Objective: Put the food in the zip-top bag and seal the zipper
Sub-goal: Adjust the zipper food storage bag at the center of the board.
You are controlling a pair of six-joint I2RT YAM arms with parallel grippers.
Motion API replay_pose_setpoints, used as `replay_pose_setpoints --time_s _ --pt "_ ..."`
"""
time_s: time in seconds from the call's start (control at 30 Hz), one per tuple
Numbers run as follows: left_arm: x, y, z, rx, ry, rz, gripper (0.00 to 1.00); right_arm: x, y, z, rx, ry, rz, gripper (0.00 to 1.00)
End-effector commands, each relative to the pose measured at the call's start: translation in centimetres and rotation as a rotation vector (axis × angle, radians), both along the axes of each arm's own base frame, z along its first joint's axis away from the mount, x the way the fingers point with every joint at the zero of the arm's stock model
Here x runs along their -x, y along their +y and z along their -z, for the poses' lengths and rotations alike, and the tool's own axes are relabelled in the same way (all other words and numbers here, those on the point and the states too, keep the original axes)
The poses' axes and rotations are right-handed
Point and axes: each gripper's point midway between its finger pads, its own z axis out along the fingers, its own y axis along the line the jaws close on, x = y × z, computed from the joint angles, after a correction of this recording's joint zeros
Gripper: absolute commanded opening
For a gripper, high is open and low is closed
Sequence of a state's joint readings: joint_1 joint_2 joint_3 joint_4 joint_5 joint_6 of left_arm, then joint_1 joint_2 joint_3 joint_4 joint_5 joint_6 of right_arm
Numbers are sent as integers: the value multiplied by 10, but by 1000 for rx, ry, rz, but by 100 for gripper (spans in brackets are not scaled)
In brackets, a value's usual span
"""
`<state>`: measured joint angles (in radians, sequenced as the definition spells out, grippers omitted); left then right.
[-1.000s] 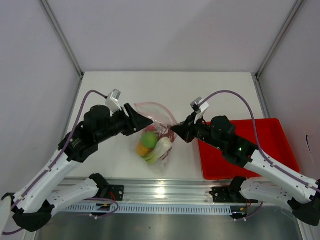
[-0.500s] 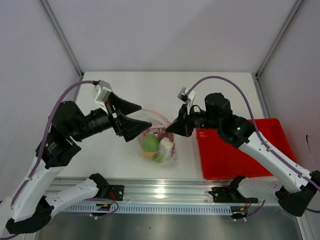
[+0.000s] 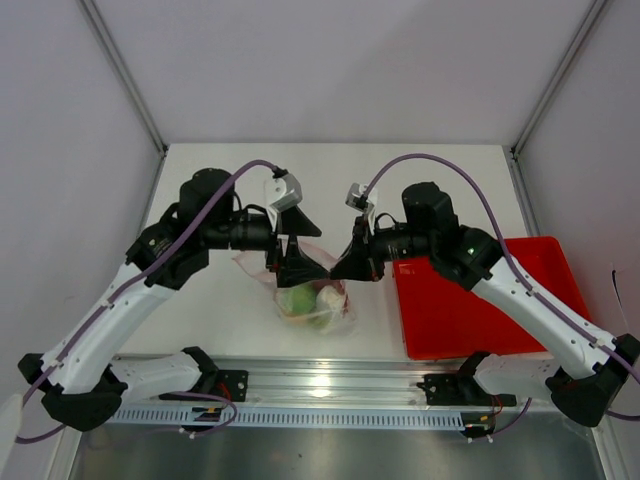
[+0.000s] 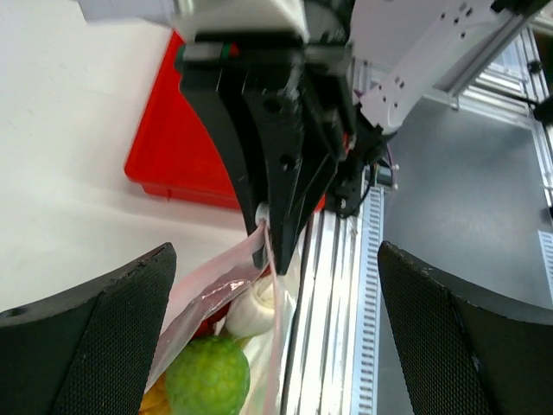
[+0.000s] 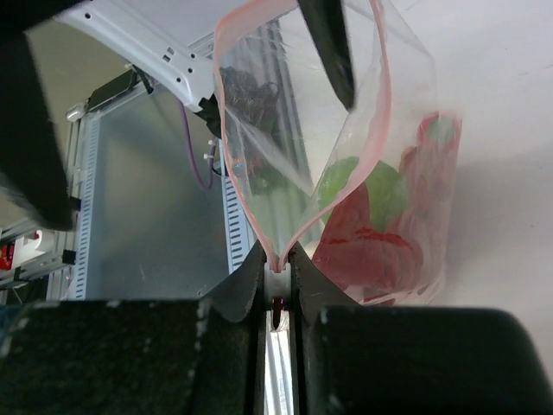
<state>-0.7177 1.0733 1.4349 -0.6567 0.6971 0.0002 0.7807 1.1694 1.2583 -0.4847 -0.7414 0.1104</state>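
Two-arm view of the zip-top bag (image 3: 318,300) at the near edge of the tabletop (image 3: 400,180), between your two arms. Your right gripper (image 5: 275,264) is closed to a thin slit, pinching one end of the zipper (image 5: 384,86), the pink-red strip along the bag's mouth. From that pinch the strip spreads into an open loop, so the mouth is unsealed. Your left gripper (image 3: 320,252) stands fully open and holds nothing. Its two fingers are spread wide on either side of the mouth, facing the right gripper at close range. The food lies inside the bag: a round green fruit (image 4: 207,376), a pale piece (image 4: 255,307) beside it, and a red piece (image 5: 363,233) against the far wall. A red tray (image 3: 500,310) sits on the tabletop just right of the bag, under your right arm.
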Motion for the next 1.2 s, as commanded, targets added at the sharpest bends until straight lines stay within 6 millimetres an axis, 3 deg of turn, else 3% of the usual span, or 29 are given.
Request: replay_pose_setpoints --time_s 0.0,0.33,0.53,0.63,0.93,0.97,1.03,1.07,1.17 --pt "10 -4 10 -3 -6 90 99 13 -4 -29 -63 -54 -44 0" --pt "9 -13 50 -49 96 122 97 15 -7 -24 -54 -55 -44 0" --pt "13 -4 81 -99 185 69 79 7 -11 -21 -50 -59 -9 0" --pt "12 4 85 -100 170 15 71 6 -12 -19 -46 -54 -13 0" --pt "-10 15 74 -84 122 -163 30 4 -13 -12 -37 -34 -8 0" --pt "-10 15 72 -85 124 -165 19 4 -13 -11 -35 -28 -5 0" --pt "-11 14 69 -86 130 -163 4 1 -13 -10 -37 -22 6 13" --pt "-12 13 71 -96 143 -166 1 -1 -14 -10 -38 -21 15 31" --pt "-13 11 70 -93 160 -169 1 -8 -16 -5 -35 -2 49 48"
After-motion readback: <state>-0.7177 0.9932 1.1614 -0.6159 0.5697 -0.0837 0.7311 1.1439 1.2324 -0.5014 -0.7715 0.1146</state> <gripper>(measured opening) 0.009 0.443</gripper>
